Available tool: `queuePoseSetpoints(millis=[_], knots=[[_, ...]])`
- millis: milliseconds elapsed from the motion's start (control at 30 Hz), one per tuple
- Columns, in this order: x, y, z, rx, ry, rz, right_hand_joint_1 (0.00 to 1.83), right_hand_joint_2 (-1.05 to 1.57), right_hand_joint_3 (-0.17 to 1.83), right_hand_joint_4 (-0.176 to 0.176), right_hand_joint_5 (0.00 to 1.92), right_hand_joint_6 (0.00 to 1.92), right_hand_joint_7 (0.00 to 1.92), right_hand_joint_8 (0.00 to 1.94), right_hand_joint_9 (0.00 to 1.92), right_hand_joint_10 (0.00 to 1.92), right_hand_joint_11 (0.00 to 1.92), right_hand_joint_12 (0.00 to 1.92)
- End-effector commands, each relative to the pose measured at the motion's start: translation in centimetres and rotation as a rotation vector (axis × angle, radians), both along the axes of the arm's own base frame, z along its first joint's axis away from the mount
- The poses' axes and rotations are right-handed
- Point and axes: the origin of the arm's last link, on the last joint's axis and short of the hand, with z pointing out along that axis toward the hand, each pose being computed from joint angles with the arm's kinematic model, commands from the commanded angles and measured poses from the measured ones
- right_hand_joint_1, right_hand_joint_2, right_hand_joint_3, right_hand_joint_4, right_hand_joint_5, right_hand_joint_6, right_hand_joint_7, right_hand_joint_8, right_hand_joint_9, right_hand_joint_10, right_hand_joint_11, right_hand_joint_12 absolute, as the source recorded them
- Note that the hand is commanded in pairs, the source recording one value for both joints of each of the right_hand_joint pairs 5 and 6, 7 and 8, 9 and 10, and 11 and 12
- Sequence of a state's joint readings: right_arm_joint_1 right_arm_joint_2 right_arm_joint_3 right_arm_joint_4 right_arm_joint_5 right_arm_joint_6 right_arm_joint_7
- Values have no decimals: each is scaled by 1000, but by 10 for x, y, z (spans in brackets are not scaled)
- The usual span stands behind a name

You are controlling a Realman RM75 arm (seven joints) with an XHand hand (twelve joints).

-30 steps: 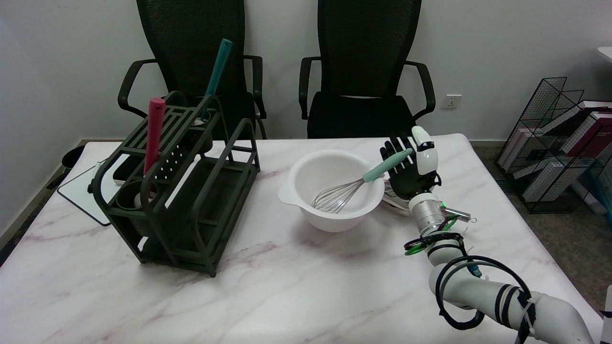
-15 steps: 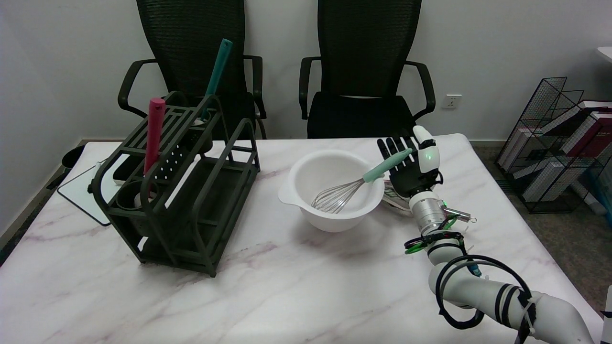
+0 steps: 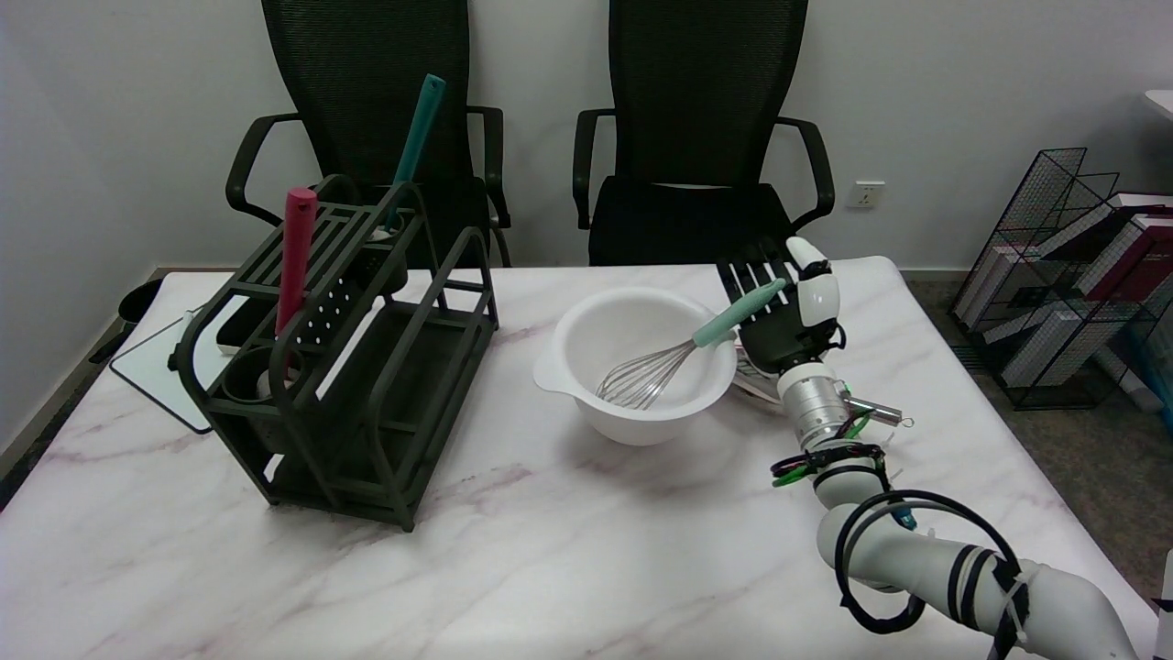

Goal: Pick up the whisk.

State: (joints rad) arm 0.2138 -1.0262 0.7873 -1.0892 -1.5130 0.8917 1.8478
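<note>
A: Pictured near the table's (image 3: 513, 559) middle: white bowl (image 3: 632, 362), whisk (image 3: 683, 353) inside, wire head down on the bowl's floor, mint-green handle slanting up over the right rim.

B: And the right hand (image 3: 779, 316)?

A: Raised just behind the handle's tip, palm turned up, fingers (image 3: 747, 275) spread straight and apart, holding nothing. Hard to tell whether touching the handle or just short of it; overlapping it from this angle.

B: Not yet lifted, then?

A: Correct. Resting in the bowl, no grasp made.

B: Likely trouble from here?

A: Several kinds, by the look of it. Handle propped loosely on the rim, so a push from the palm before closing could roll or swing it aside, out of reach. Slim, smooth-looking handle, too: a closing aimed only at the tip might pinch too little and let it slip on the lift. Light-looking bowl, so a knock from the wrist against the rim could slide or tip it.

B: Anything else at risk?

A: Not much. Dark green rack (image 3: 339, 357) well apart near the left edge, with red handle (image 3: 295, 257) and teal handle (image 3: 414, 147) standing in it. Some flat item under the wrist beside the bowl, too hidden to name.
</note>
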Motion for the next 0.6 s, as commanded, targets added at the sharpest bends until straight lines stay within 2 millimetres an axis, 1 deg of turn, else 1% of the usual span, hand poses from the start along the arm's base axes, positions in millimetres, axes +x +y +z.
queuePoseSetpoints(millis=[33,300,400,467,600], knots=[[9,0,-17,41,-46,30,756,848,753,0,234,234,217,217,178,178,301,301],[16,0,-22,61,-44,49,747,874,766,0,243,243,206,206,171,171,275,275],[18,0,-24,77,-21,60,733,910,769,0,275,275,205,205,171,171,269,269],[19,-1,-25,86,-4,64,728,918,778,0,315,315,208,208,171,171,265,265],[20,-1,-25,107,50,70,722,917,795,0,481,481,278,278,198,198,261,261]])
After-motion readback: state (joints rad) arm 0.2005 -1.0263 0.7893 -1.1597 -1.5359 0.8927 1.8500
